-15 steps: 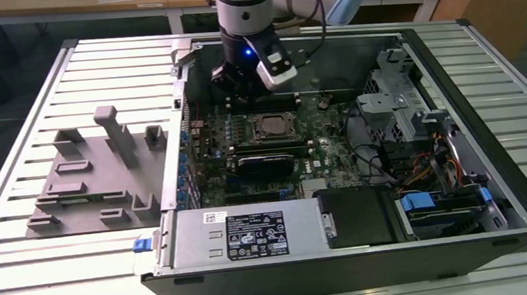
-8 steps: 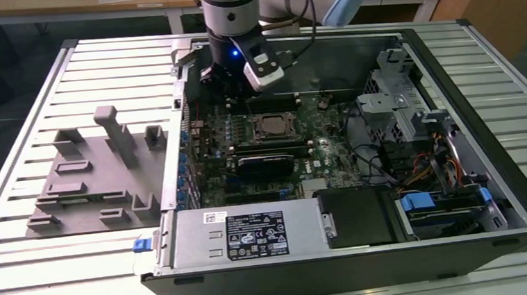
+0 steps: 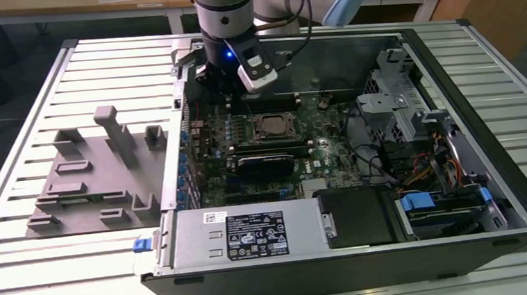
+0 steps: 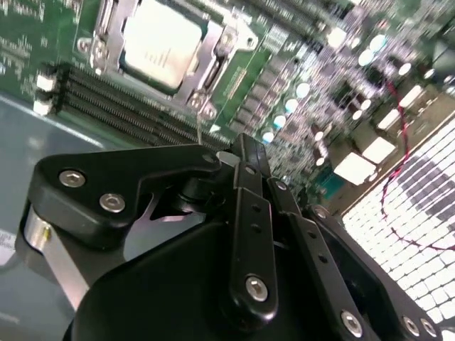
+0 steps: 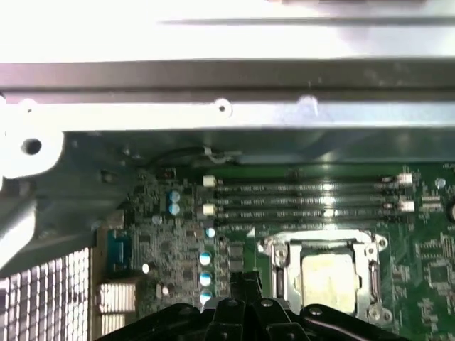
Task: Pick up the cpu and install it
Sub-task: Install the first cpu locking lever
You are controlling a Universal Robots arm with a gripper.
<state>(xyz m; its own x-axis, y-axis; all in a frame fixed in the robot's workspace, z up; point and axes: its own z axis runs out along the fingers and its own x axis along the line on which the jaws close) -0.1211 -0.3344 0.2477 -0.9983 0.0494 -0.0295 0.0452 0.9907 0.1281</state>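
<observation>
The cpu [image 4: 158,40] is seen seated flat, face up, in the socket [image 5: 327,273] in both wrist views. The grey holder blocks [image 3: 93,177] on the counter [image 3: 30,268] are seen in the exterior view. The tool [image 4: 245,160] is held above the board with fingers together, empty.

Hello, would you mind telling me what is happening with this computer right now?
A robot arm's gripper hangs inside the open computer case, over the motherboard near the memory slots. The cpu already lies in its socket, inside the metal frame. The gripper is apart from it and carries nothing.
</observation>
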